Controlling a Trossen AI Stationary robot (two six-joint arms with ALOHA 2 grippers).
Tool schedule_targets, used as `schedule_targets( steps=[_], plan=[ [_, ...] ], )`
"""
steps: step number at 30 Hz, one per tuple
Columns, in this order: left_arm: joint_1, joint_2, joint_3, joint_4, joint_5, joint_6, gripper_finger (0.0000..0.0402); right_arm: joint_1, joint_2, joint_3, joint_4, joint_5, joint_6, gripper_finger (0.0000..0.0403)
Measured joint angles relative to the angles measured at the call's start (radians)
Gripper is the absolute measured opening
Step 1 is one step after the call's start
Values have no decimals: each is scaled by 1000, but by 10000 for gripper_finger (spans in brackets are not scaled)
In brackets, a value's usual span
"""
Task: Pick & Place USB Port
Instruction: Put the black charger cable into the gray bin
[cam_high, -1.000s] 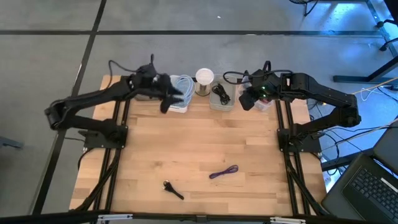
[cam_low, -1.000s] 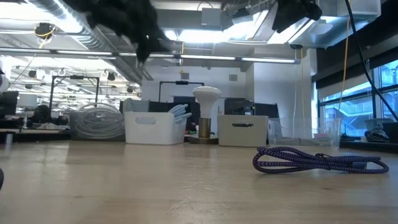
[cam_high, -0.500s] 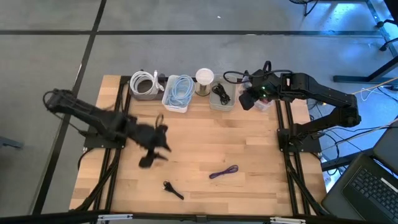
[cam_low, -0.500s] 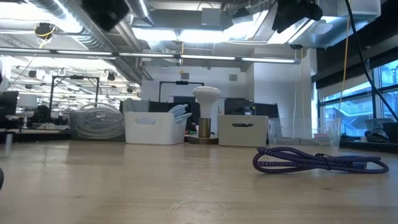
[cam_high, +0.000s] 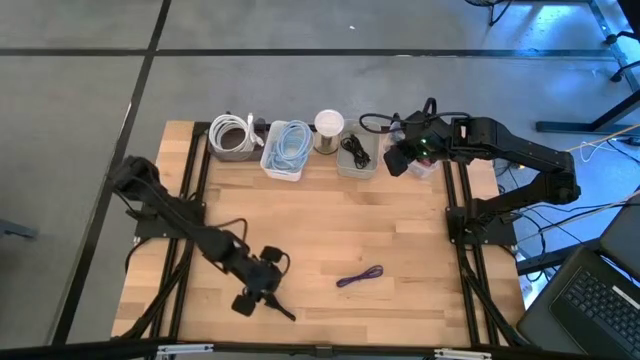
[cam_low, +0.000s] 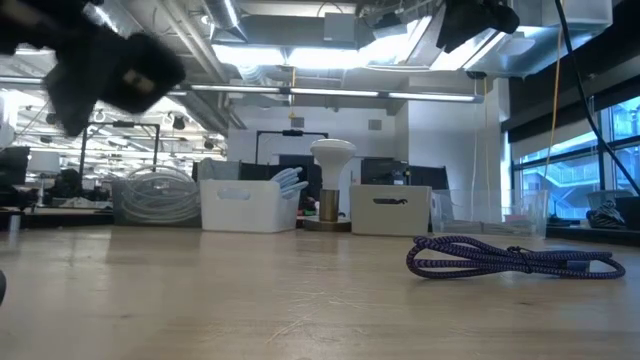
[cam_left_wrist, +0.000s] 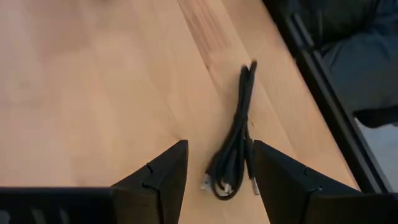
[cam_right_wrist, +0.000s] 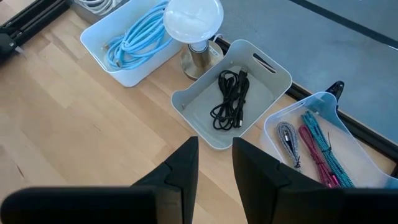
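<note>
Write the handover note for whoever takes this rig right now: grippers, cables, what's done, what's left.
Left gripper: open, empty, hovering over the black cable near the table's front edge.
Right gripper: open, empty, waiting at the back right above the bins.
Purple cable: loose on the table, front centre.
Bins at the back: blue cable bin, black cable bin, and a clear bin with coloured cables.
Done: nothing gripped at this moment.
Left: grasp the black cable, probably bin it, then the purple one.
</note>
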Motion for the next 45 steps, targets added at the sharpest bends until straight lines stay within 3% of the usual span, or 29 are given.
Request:
schedule_targets(
  steps=[18, 22, 28, 31, 35, 45],
  plan=[
    [-44, 232, 3, 142, 36, -90, 166, 0, 0, 0, 0, 0, 22, 101],
    [-43, 240, 3, 144, 32, -98, 124, 0, 0, 0, 0, 0, 24, 101],
    [-43, 235, 4, 143, 33, -84, 18, 0, 0, 0, 0, 0, 24, 101],
    [-40, 230, 4, 145, 30, -83, 5, 0, 0, 0, -1, -1, 24, 101],
    [-43, 203, 0, 136, -36, -79, 2, 0, 0, 0, -2, -21, 24, 101],
    [-44, 75, -2, 159, -349, 37, 2, 35, 0, 0, -4, -36, 24, 101]
  ],
)
